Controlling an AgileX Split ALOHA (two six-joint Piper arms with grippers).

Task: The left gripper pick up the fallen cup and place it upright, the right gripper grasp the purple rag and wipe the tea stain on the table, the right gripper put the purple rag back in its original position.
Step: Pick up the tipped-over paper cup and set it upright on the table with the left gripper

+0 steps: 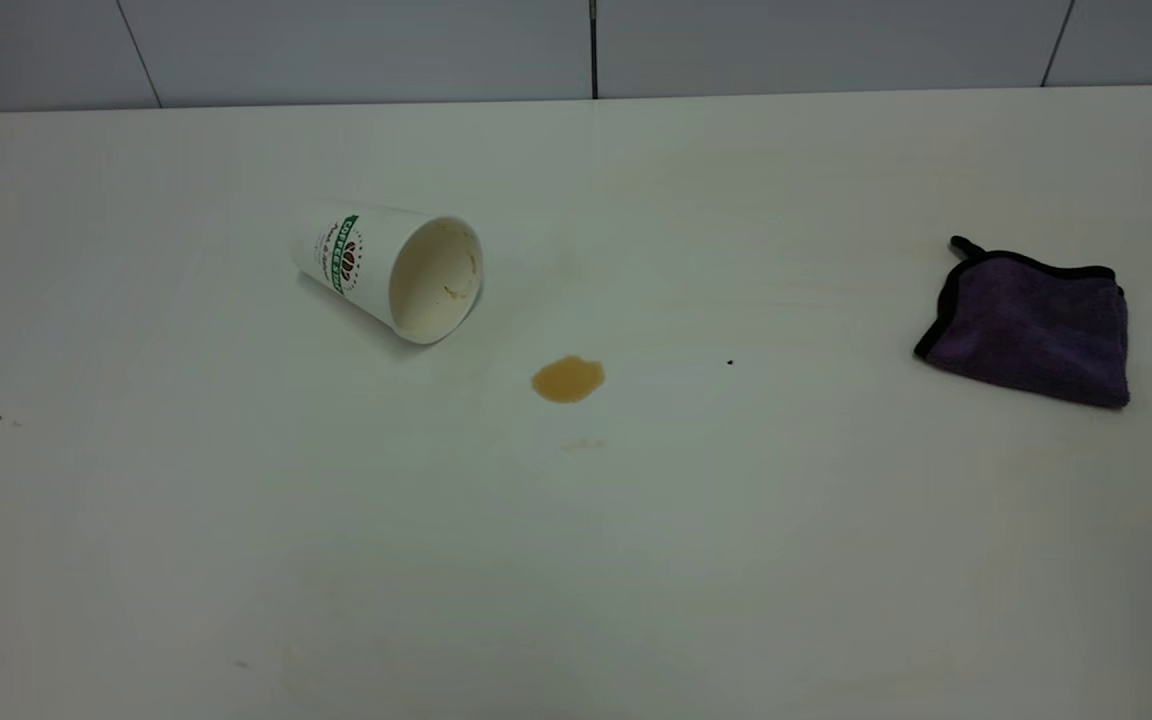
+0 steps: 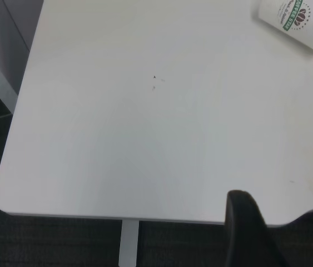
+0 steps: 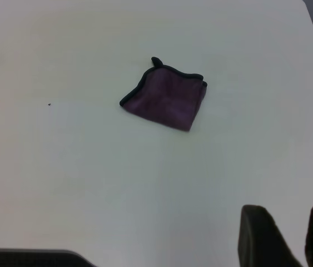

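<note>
Both arms hang back off the work area: the left gripper sits over the table's near edge, well apart from the cup, and the right gripper hovers well short of the purple rag, each with fingers spread and holding nothing. The cup lies on its side, mouth toward the tea stain. The rag lies folded on the table, so nothing seems started.
</note>
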